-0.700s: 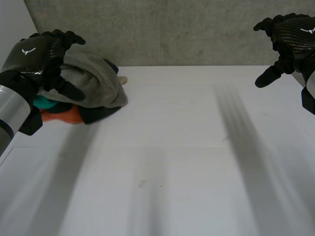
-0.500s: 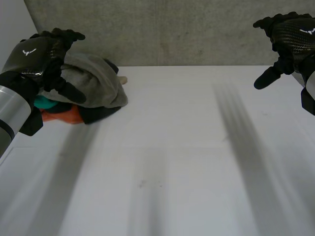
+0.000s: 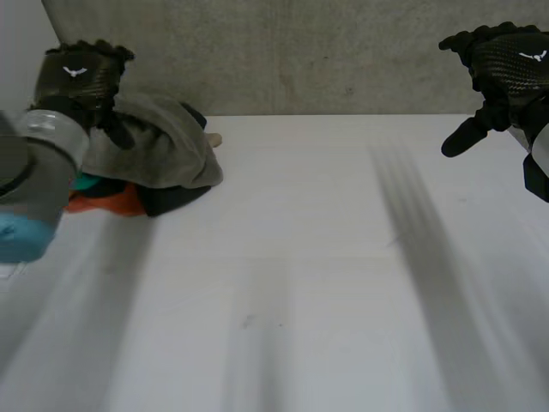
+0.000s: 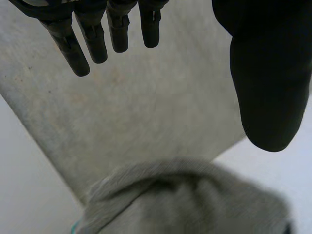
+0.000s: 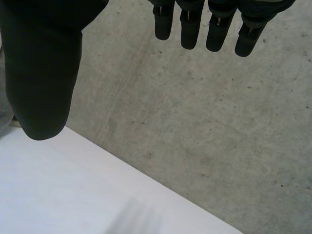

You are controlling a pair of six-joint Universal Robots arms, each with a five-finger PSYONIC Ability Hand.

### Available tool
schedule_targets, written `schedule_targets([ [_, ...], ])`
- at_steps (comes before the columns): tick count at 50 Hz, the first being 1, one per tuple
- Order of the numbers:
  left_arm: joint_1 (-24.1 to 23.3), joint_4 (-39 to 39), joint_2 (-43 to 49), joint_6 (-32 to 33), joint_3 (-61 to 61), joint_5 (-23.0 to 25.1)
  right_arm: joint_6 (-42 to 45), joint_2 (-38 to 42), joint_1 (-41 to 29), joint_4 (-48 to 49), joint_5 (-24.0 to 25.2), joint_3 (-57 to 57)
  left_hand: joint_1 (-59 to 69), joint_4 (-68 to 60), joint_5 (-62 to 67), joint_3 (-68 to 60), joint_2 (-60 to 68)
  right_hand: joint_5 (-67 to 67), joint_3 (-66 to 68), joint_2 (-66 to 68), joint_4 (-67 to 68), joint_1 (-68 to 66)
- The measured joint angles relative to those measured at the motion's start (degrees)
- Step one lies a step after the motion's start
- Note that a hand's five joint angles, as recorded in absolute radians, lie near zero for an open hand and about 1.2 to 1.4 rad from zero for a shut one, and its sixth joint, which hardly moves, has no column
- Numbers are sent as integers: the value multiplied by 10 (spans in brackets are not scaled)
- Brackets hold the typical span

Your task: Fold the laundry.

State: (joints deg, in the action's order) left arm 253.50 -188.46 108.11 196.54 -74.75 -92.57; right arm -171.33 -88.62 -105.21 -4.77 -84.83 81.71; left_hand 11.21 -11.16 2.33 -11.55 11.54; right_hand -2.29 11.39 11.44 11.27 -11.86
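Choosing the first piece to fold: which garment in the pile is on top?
The grey garment. It drapes over the orange, teal and dark pieces, which only peek out at the pile's near edge, and it lies nearest the open left hand.

Backdrop: a white table (image 3: 343, 257) fills the foreground; a rough grey concrete wall (image 3: 300, 51) stands at 12 o'clock, a paler panel (image 3: 21, 34) at 10 o'clock.

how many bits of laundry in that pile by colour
grey cloth: 1
teal cloth: 1
orange cloth: 1
black cloth: 1
beige scrap: 1
total: 5 colours showing; more may be hidden underneath
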Motion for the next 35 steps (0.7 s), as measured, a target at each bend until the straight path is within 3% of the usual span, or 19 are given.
schedule_targets([
  [8, 46, -20, 212, 177, 164, -10, 2, 10, 0, -1, 2, 2, 0, 0, 0, 0, 0, 0, 0, 0, 0, 0],
  [15, 67, -72, 343, 246, 264, -20, 3, 16, -1, -1, 2, 4, 31, -30, 21, -26, 24, 0, 0, 0, 0, 0],
  [17, 70, -87, 363, 262, 279, -21, 3, 18, -1, -1, 2, 5, 149, -133, 121, -127, 137, 0, 0, 0, 0, 0],
  [18, 70, -92, 370, 269, 284, -22, 3, 19, -1, 0, 2, 5, 149, -133, 121, -127, 137, 0, 0, 0, 0, 0],
  [19, 70, -100, 377, 278, 290, -22, 4, 21, 0, 0, 2, 6, 358, -337, 315, -329, 330, 0, 0, 0, 0, 0],
  [20, 70, -105, 381, 284, 293, -23, 4, 22, 0, 0, 2, 6, 392, -373, 350, -364, 365, 0, 0, 0, 0, 0],
  [21, 68, -111, 384, 291, 295, -23, 4, 25, 0, 0, 2, 6, 501, -495, 470, -484, 494, 0, 0, 0, 0, 0],
  [23, 61, -120, 381, 298, 294, -26, 6, 28, 1, 1, 2, 5, 538, -559, 527, -548, 553, 0, 0, 0, 0, 0],
  [29, 18, -132, 286, 256, 248, -36, 12, 32, 4, 1, 2, 3, 538, -576, 533, -562, 566, 0, 0, 0, 0, 0],
  [35, -49, -136, 111, 124, 156, -35, 17, 32, 7, 0, 2, -2, 538, -576, 533, -563, 566, 0, 0, 0, 0, 0],
])
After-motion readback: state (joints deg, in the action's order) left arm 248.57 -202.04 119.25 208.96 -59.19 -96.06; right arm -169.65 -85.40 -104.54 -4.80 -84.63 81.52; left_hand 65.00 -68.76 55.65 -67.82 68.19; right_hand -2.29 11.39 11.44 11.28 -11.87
